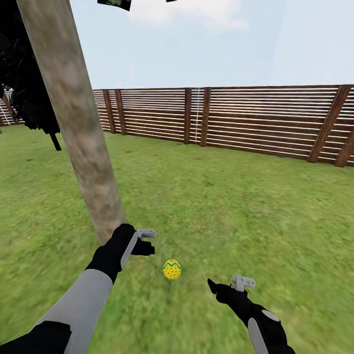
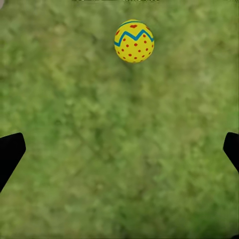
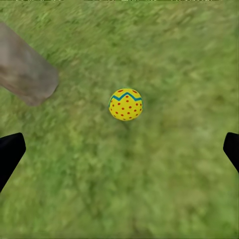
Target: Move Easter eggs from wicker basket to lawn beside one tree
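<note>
Fenced lawn (image 1: pixel 236 206) surrounds us; one Easter egg (image 1: pixel 172 269) lies on grass near the tree (image 1: pixel 81 128), between our left gripper (image 1: pixel 147 241) and right gripper (image 1: pixel 231 285), both spread empty. We judge two eggs remain.

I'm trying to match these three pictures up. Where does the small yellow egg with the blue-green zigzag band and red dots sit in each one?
Head view: the small yellow egg with the zigzag band lies on the grass, low centre, between the two grippers.
Left wrist view: the egg is near the top, right of centre.
Right wrist view: the egg is near the middle.
Shared landmark: the thick grey-beige tree trunk, also in the right wrist view.
</note>
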You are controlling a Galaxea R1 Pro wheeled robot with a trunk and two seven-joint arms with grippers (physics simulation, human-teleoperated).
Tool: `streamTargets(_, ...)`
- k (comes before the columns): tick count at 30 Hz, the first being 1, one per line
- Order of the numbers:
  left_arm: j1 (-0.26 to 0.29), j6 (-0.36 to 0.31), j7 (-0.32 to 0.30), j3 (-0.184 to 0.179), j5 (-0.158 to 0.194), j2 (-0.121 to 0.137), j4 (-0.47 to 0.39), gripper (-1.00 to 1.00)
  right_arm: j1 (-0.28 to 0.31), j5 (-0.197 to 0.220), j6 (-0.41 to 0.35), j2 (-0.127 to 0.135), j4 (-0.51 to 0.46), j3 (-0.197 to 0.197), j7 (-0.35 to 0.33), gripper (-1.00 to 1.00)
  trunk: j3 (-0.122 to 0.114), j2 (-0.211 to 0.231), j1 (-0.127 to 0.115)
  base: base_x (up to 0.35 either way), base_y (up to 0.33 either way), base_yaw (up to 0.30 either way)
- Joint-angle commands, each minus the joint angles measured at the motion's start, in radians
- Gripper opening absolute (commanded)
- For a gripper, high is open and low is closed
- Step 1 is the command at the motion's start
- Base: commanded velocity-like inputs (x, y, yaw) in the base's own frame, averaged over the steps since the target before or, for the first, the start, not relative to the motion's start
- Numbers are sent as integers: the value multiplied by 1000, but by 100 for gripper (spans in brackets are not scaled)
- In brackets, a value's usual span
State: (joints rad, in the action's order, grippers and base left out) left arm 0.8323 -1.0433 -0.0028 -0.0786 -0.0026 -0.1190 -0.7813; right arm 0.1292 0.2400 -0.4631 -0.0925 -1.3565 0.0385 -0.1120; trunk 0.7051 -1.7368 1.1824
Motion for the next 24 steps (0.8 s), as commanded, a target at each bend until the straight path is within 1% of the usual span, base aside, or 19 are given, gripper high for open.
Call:
streamTargets(1, 1, -4, 0, -1, 0, 0, -1, 100, 1, 3, -6, -1, -1, 3, -6, 100, -2, 7, -4, 0, 0, 0)
streamTargets(15, 0, -4, 0, -1, -2, 1, -1, 100, 1, 3, -5, 0, 0, 6, -5, 100, -46, 105, -58, 0, 0, 14)
streamTargets(18, 0, -4, 0, -1, -2, 0, -1, 100, 0, 3, -5, 0, 0, 6, -5, 100, -56, 126, -69, 0, 0, 126)
streamTargets(24, 0, -4, 0, -1, -2, 0, -1, 100, 0, 2, -5, 0, 1, 6, -5, 100, -74, 168, -92, 0, 0, 235)
